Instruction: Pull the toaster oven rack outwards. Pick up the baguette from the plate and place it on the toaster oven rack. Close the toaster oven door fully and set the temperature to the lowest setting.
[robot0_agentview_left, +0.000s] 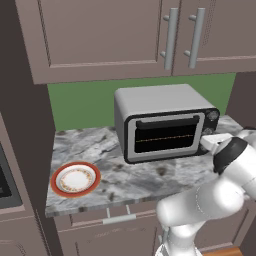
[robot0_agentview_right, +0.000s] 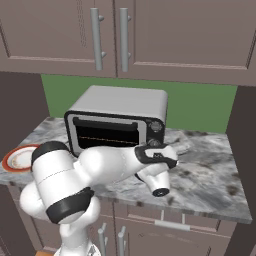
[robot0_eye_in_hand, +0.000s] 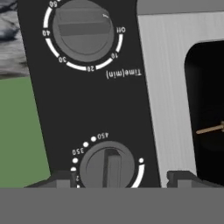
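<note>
Two brown wall cabinets (robot0_agentview_left: 105, 35) with flat panelled doors hang over the scene, carrying two straight metal bar handles (robot0_agentview_left: 170, 37) side by side. Below them runs one grey veined marble counter (robot0_agentview_left: 130, 180) in front of a flat green wall (robot0_agentview_left: 80, 102).

The toaster oven (robot0_agentview_left: 162, 120) sits near the middle of the counter, a boxy shell of matte silver-grey with a black front frame. The toaster oven door (robot0_agentview_left: 165, 136) stands upright and closed; through its dark glass a thin tan line crosses the cavity, though whether that is the toaster oven rack or the baguette cannot be told. The black knob panel (robot0_eye_in_hand: 87, 100) on the oven's right side holds three round dark knobs, among them a timer knob (robot0_eye_in_hand: 83, 28) ringed by white minute marks, and a temperature knob (robot0_eye_in_hand: 109, 165) with a raised bar grip and a dotted white scale.

The white arm (robot0_agentview_right: 100, 167) reaches forward from the base, hand levelled at the panel. The gripper (robot0_eye_in_hand: 120, 177) has its two dark fingertips (robot0_eye_in_hand: 181, 177) spread on either side of the temperature knob, not touching it.

One round plate (robot0_agentview_left: 75, 178), white with an orange-red rim, lies near the counter's left front edge, well apart from the oven.
</note>
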